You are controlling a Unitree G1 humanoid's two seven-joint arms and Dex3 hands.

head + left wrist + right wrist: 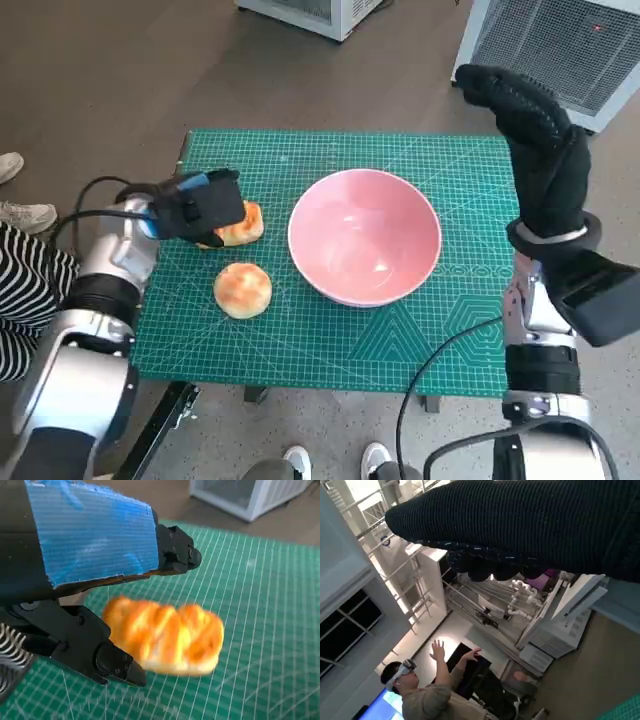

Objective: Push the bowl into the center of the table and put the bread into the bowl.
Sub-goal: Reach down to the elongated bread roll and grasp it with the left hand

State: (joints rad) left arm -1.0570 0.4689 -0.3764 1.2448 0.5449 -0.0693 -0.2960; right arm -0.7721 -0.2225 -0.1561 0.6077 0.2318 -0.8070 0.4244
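Hiding behind left hand (200, 207): half the bread (242, 224)

A pink bowl (365, 236) is seen upright and empty near the middle of the tabletop. Two golden bread pieces are placed toward the left edge: a round bun (243, 289) and an oblong loaf (241, 226) behind it.

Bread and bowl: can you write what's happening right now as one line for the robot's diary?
left hand: open just above long bread, not gripping | round bread: on mat | pink bowl: mid-table, empty | right hand: raised, holding nothing
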